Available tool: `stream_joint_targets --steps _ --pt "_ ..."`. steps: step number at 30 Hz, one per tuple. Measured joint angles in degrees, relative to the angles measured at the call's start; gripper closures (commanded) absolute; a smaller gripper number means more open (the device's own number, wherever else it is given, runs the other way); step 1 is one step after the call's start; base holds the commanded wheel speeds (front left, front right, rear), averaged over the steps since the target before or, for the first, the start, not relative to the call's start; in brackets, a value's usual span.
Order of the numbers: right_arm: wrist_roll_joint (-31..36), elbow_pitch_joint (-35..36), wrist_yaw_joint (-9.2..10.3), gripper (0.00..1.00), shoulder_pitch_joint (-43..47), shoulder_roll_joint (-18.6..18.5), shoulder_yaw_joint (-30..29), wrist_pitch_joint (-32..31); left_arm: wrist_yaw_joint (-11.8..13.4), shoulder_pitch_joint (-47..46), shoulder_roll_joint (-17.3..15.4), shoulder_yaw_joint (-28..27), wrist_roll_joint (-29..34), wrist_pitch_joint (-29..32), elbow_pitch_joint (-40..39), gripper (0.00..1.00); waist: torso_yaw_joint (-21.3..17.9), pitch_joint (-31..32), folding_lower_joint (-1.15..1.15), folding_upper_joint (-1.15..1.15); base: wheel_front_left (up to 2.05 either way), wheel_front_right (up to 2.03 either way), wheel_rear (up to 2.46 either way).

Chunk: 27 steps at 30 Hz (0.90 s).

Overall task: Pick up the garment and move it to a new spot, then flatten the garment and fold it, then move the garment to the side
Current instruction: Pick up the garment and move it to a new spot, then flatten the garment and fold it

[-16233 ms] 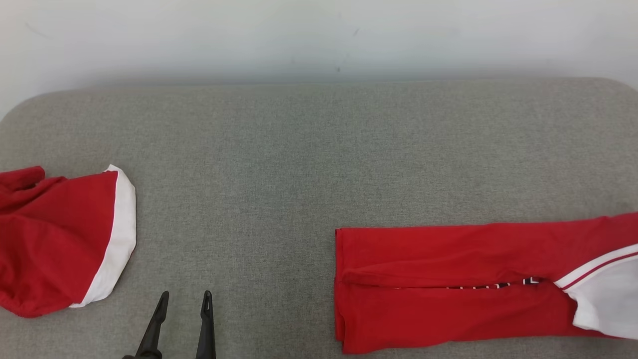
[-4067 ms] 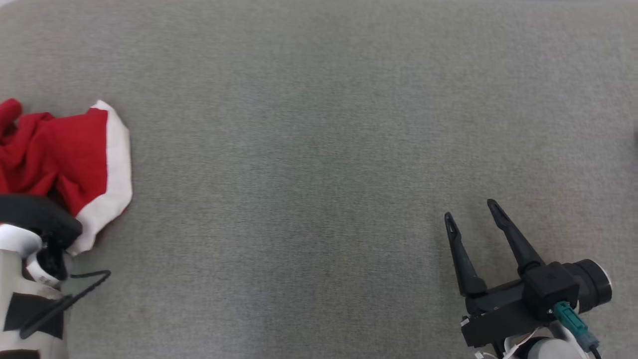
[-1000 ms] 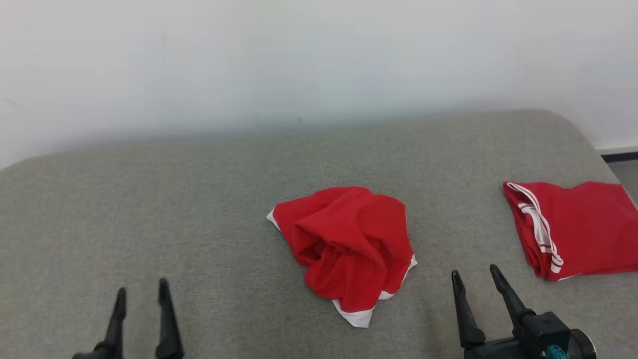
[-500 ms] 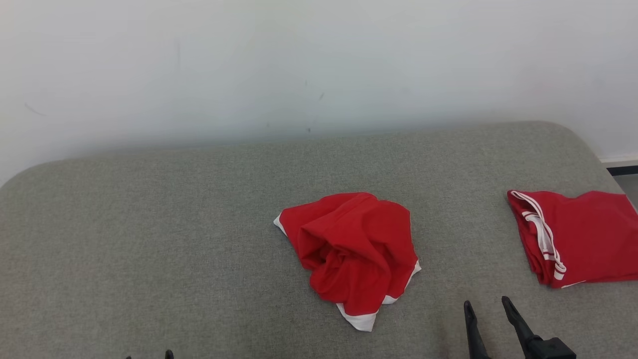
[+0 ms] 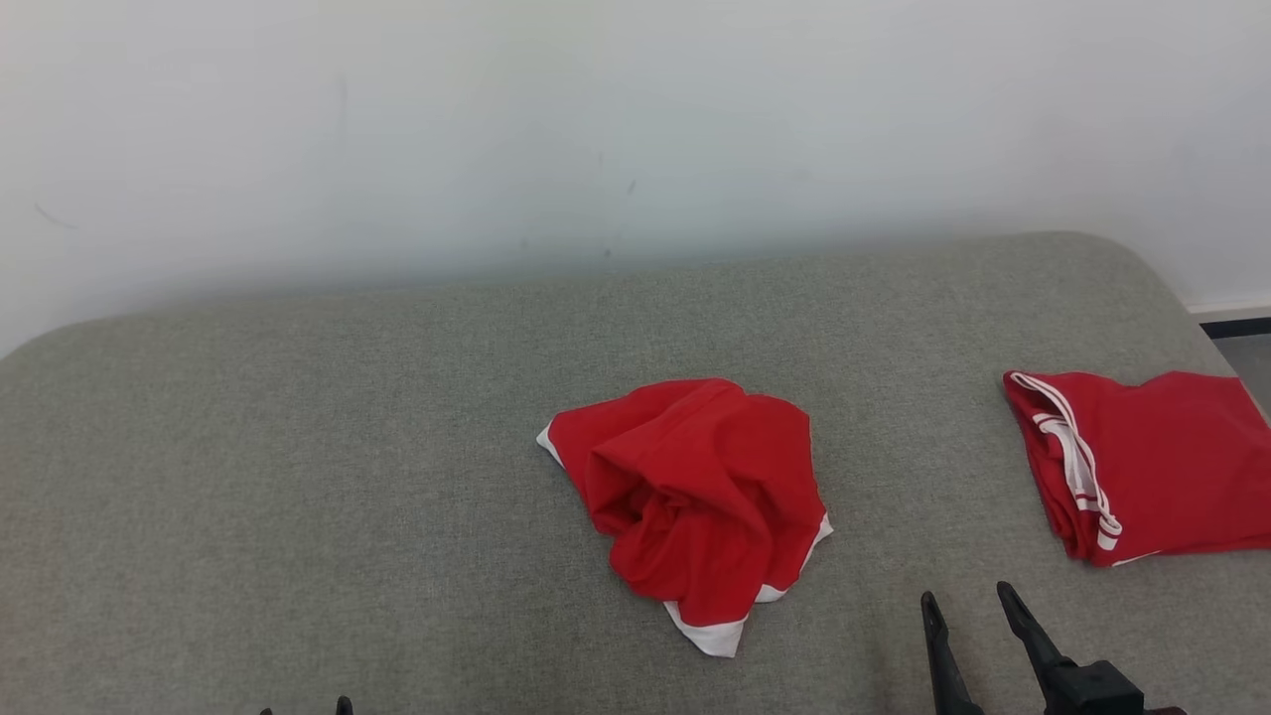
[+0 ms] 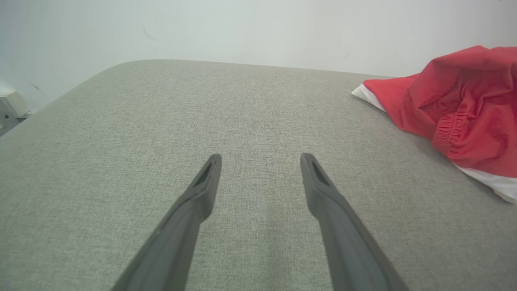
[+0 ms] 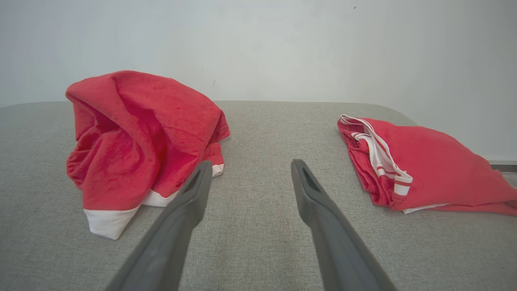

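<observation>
The crumpled red garment with white trim lies at the middle of the grey fabric worktop. It is ahead-left of the open, empty right pincer and ahead-right of the open, empty left pincer, touching neither.

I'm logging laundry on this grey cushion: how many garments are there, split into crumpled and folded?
Crumpled red garment: 1
Folded red garment: 1
Total: 2
</observation>
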<state>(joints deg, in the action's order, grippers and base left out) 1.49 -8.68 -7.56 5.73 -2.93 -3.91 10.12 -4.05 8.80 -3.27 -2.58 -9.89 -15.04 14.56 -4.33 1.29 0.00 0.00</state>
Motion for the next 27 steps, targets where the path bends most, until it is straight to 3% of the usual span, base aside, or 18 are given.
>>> stream_joint_targets --steps 19,27 --pt "-0.1 -0.1 0.0 0.0 -0.4 0.0 0.5 0.5 -0.8 -0.7 0.1 -0.3 1.3 0.0 -0.3 0.0 -0.6 -0.5 0.0 0.0 0.0 0.0 0.0" --pt "-0.1 -0.1 0.01 0.0 -1.3 0.0 1.9 0.8 -2.5 -6.6 0.2 5.7 1.4 0.6 1.2 0.0 -2.7 -1.0 0.0 0.0 0.0 0.0 0.0"
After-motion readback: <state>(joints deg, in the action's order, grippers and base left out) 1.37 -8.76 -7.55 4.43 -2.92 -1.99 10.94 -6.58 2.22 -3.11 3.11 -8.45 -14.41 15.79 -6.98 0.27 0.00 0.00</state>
